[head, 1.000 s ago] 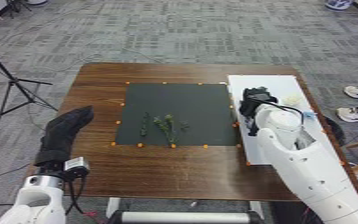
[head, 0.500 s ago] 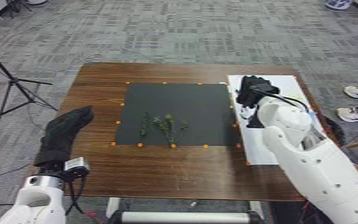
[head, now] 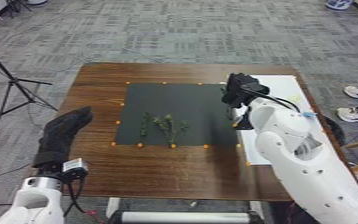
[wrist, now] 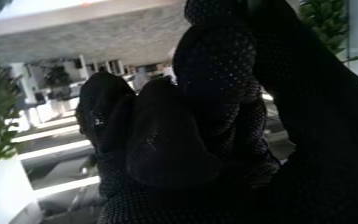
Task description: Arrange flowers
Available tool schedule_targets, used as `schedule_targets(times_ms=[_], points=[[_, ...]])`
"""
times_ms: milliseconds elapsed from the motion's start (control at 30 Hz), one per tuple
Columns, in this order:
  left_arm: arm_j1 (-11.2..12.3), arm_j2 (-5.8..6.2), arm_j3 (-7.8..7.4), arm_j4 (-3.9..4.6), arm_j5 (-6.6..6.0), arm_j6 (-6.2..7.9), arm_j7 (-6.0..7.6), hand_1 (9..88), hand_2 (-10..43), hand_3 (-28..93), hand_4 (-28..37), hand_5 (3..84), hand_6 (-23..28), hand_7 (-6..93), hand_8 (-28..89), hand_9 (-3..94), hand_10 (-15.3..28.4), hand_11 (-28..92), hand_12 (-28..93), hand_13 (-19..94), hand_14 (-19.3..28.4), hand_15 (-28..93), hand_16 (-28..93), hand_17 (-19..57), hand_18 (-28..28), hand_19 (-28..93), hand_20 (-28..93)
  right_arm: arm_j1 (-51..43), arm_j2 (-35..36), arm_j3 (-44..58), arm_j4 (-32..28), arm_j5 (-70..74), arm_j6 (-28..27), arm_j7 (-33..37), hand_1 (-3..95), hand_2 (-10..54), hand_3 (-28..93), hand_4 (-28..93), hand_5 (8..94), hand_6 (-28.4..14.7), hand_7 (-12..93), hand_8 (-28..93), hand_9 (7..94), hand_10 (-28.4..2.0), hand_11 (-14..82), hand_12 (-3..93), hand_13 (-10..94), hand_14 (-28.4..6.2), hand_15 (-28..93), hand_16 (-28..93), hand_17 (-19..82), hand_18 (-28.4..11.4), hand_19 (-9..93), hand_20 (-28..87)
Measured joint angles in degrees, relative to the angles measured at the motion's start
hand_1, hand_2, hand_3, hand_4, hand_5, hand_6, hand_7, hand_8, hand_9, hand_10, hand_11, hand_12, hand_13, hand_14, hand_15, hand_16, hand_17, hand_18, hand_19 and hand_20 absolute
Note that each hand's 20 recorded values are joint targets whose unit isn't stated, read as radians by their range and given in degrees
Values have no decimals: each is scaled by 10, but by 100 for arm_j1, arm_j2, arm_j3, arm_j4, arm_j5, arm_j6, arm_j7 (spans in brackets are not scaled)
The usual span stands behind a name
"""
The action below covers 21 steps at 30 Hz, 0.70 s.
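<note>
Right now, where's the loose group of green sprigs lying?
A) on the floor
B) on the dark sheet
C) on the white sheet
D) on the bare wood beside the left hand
B: the green sprigs lie within the edges of the dark sheet, on its half nearer the robot.
</note>
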Motion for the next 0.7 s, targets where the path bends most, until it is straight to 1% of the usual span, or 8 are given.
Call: schedule_targets(times_ms=[233, 367, 567, 700], points=[[1, 16, -1, -4, 0, -1, -7, 242, -9, 713, -190, 494, 33, 165, -69, 475, 127, 200, 142, 356, 154, 137, 22, 49, 90, 30, 149, -161, -453, -207, 16, 2, -67, 23, 501, -95, 669, -77, 815, 10, 350, 261, 937, -72, 492, 234, 917, -29, 716, 431, 598, -212, 932, 593], [4, 28, -2, -8, 0, -1, -17, 242, -9, 712, -190, 495, 33, 164, -68, 475, 127, 201, 142, 356, 154, 137, 22, 49, 90, 29, 148, -256, -755, -263, 150, 0, -99, 63, 502, -95, 668, -77, 815, 9, 350, 260, 937, -71, 493, 232, 919, -28, 715, 431, 598, -210, 932, 594], [-13, 35, 12, -7, 5, -34, -49, 243, -8, 711, -190, 494, 32, 164, -68, 474, 128, 200, 142, 356, 155, 137, 22, 49, 90, 29, 148, -311, -1169, -271, 645, -159, -103, 66, 501, -95, 670, -76, 814, 9, 353, 258, 937, -71, 494, 230, 922, -26, 712, 428, 601, -209, 932, 593], [-16, 37, 12, -5, 5, -76, -74, 242, -8, 711, -189, 493, 33, 164, -68, 474, 128, 200, 141, 356, 155, 137, 22, 49, 90, 29, 148, -383, -1520, 43, 1026, -367, -88, 112, 503, -95, 669, -77, 813, 9, 354, 257, 937, -71, 494, 229, 922, -25, 711, 428, 601, -209, 932, 593]])
